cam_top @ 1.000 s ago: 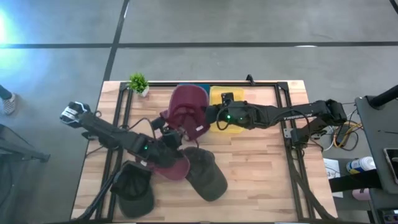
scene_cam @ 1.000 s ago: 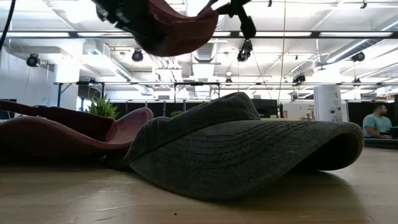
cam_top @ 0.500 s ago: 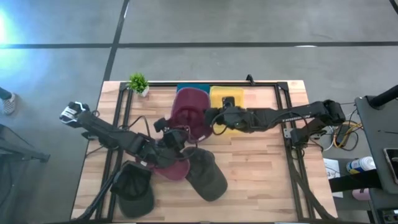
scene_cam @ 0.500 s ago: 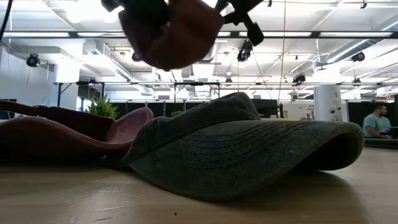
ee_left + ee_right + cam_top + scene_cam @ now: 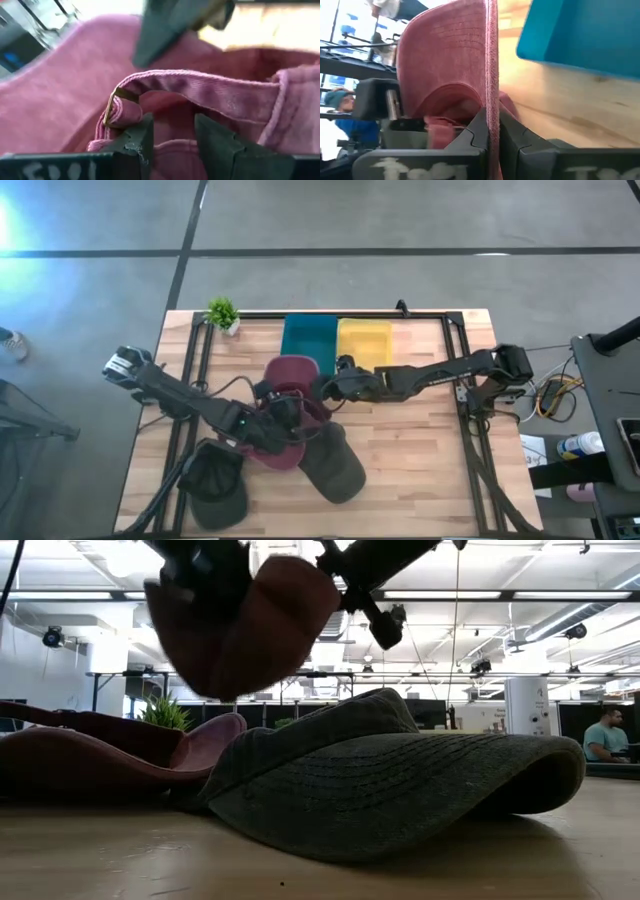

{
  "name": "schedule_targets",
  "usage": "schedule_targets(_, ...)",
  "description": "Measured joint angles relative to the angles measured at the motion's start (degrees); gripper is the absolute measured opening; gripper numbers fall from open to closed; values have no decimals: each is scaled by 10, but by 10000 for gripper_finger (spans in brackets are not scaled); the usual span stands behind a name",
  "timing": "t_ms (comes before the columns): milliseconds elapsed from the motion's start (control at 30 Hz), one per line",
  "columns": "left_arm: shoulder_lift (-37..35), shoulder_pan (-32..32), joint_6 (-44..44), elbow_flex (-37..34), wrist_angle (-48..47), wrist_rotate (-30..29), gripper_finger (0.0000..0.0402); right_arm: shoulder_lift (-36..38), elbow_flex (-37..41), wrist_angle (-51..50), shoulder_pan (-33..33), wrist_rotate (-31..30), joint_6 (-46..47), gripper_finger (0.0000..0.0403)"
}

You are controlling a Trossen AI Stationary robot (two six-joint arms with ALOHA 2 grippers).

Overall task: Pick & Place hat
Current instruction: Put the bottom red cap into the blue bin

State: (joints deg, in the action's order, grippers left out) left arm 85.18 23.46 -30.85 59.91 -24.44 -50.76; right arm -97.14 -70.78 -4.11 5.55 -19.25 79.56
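Two pincers meet at one maroon cap (image 5: pixel 292 372) mid-air: left pincer (image 5: pixel 172 131) part open at strap, right pincer (image 5: pixel 490 131) clamped on brim edge at 3 o'clock. Risk: left pincer knocks it loose, dropping onto olive cap (image 5: pixel 335 460).

Wooden table (image 5: pixel 420 450): 3 caps, teal bin (image 5: pixel 309 338), yellow bin (image 5: pixel 364 340), small plant (image 5: pixel 222 312).

It was a big open lab or workshop hall: grey concrete floor (image 5: pixel 400 220), exposed white ceiling beams (image 5: pixel 520 590) with lamps, and a seated person (image 5: pixel 606 737) far right.
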Motion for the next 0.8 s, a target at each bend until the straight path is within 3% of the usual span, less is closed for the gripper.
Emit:
schedule_targets(267,40,3,-49,-55,29,33,138,-13,7,-37,25,0,58,13)
schedule_targets(467,53,4,-50,-67,81,37,138,-22,17,-57,38,-4,46,19)
schedule_targets(800,55,4,28,-67,140,24,138,-69,27,-56,57,17,2,139)
